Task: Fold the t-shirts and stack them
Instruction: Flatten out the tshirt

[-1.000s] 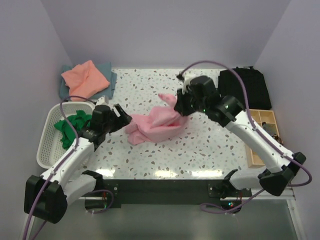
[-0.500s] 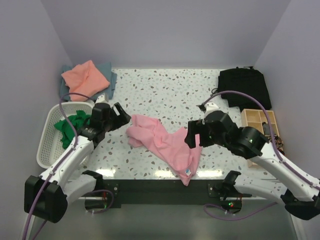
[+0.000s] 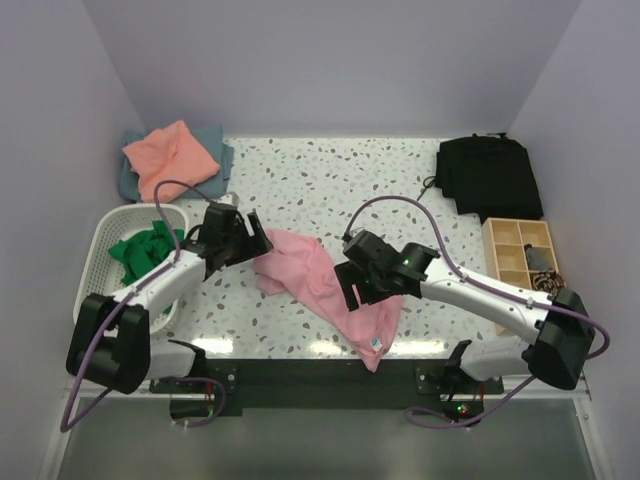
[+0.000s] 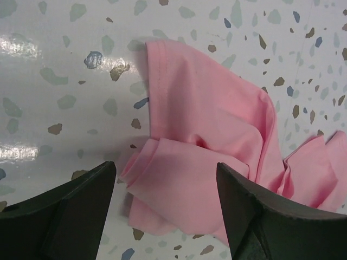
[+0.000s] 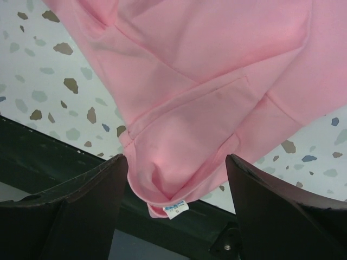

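Observation:
The light pink t-shirt point(image 3: 320, 285) lies crumpled in a diagonal strip across the table point(image 3: 330, 180). Its lower end with the small neck label point(image 5: 176, 208) hangs over the near edge. My left gripper point(image 3: 257, 238) is open just left of the shirt's upper end; in the left wrist view a folded pink lobe point(image 4: 190, 179) sits between the fingers point(image 4: 70, 211), untouched. My right gripper point(image 3: 348, 290) hovers open above the shirt's lower half point(image 5: 206, 81). The salmon-orange t-shirt point(image 3: 170, 155) rests on the grey-blue one point(image 3: 222, 160) at the far left. The green t-shirt point(image 3: 140, 250) lies in a basket.
A white basket point(image 3: 95, 290) stands at the left edge beside my left arm. A black bag point(image 3: 490, 175) sits at the far right, with a wooden compartment tray point(image 3: 520, 255) in front of it. The dark front rail point(image 5: 65, 157) runs under the hanging shirt end.
My right gripper dragged the pink shirt from mid-table to the near edge, let go, and shifted left over it. My left gripper lowered a little beside the shirt's upper end.

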Available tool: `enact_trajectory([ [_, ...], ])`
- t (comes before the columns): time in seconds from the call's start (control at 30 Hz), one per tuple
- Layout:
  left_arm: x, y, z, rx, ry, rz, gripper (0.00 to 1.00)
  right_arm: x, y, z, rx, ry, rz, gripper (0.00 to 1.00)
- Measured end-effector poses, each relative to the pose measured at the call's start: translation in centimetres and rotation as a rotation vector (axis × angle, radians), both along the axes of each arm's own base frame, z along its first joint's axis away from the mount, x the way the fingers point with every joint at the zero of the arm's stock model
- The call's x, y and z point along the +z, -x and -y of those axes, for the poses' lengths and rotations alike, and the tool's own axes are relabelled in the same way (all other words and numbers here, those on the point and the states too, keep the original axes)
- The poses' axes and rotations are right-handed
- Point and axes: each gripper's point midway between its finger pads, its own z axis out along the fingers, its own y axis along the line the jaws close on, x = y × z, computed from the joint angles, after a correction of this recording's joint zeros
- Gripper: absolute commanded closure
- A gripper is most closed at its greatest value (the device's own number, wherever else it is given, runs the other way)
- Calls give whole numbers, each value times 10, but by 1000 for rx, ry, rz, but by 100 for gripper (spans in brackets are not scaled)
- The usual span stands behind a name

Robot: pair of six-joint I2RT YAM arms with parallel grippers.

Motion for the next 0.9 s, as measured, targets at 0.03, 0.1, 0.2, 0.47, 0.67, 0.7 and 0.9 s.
enact_trajectory([
  [0.03,-4,-3,1,-4,-1,-10,21,-3,-1,0,-4,10,0,24],
  [0.1,-13,-7,4,-12,-5,-30,21,-10,-3,0,-15,34,-8,28],
  [0.2,-22,-16,8,-20,-8,-48,21,-24,-9,3,-54,89,-10,32],
  [0.47,-30,-33,15,-47,-10,-46,21,-47,-25,18,-202,198,33,33],
  [0.67,-31,-35,18,-57,-4,-45,21,-58,-36,22,-288,236,72,35],
  [0.7,-31,-35,18,-58,-4,-44,21,-61,-37,22,-296,239,76,39],
  [0.9,-31,-36,18,-64,-8,-37,21,-77,-42,26,-338,250,66,93],
])
